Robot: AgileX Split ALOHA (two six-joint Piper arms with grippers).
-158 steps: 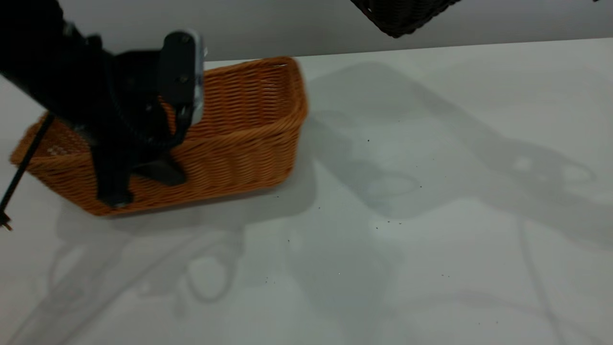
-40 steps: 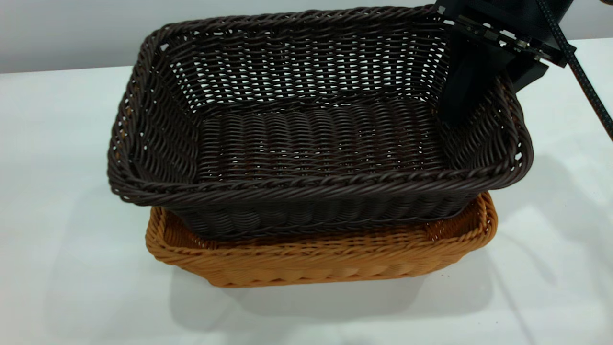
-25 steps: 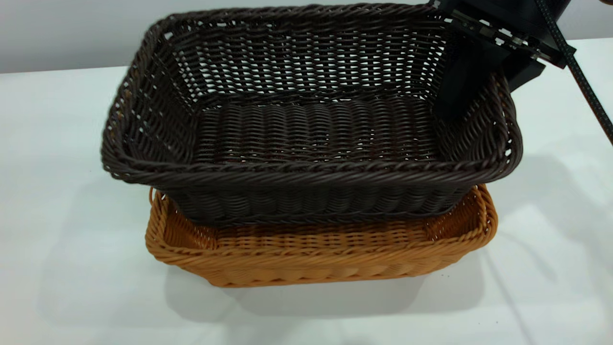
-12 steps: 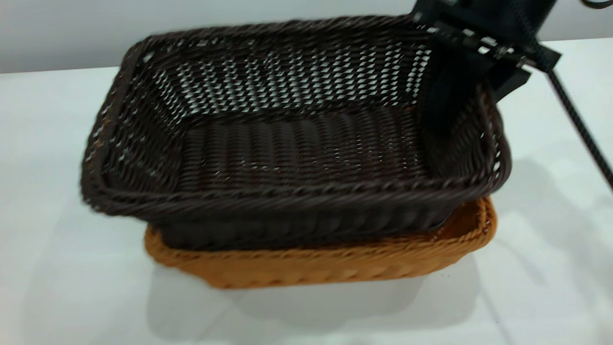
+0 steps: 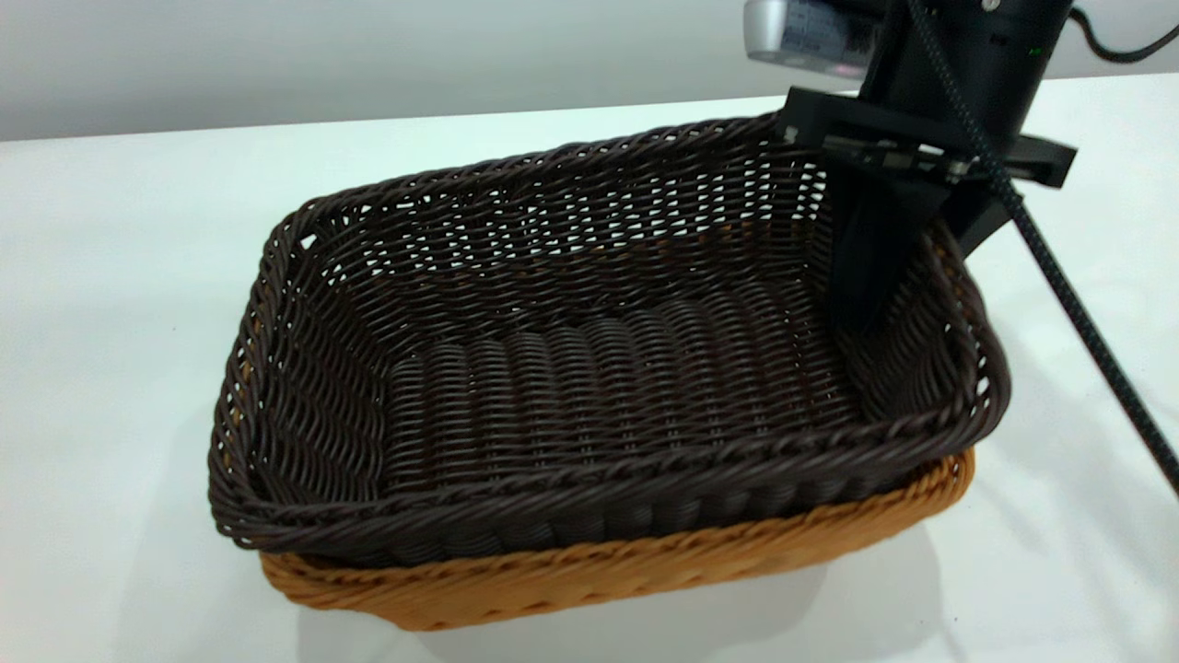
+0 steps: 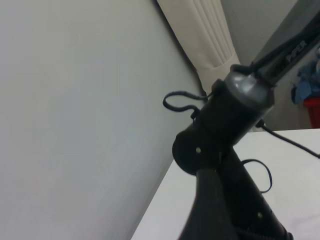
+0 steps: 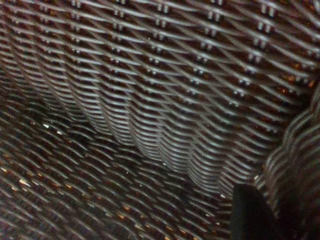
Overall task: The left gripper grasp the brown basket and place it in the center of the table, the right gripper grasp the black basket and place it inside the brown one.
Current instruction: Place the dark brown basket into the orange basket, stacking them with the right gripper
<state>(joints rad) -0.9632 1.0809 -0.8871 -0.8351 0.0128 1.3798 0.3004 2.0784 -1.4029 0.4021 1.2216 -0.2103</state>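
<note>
Right claw (image 5: 898,249) grips the black basket's (image 5: 589,368) right wall, one finger inside, steadying it as it nests inside the brown basket (image 5: 645,571) on the counter (image 5: 120,230). Left claw unseen.

The exterior camera looks down steeply and close on the table (image 5: 110,276), from the arms' own side. The right wrist camera sits pressed near the black basket (image 7: 150,100), the weave both views share. The left wrist camera points off at a wall (image 6: 75,125), probably from well aside.
</note>
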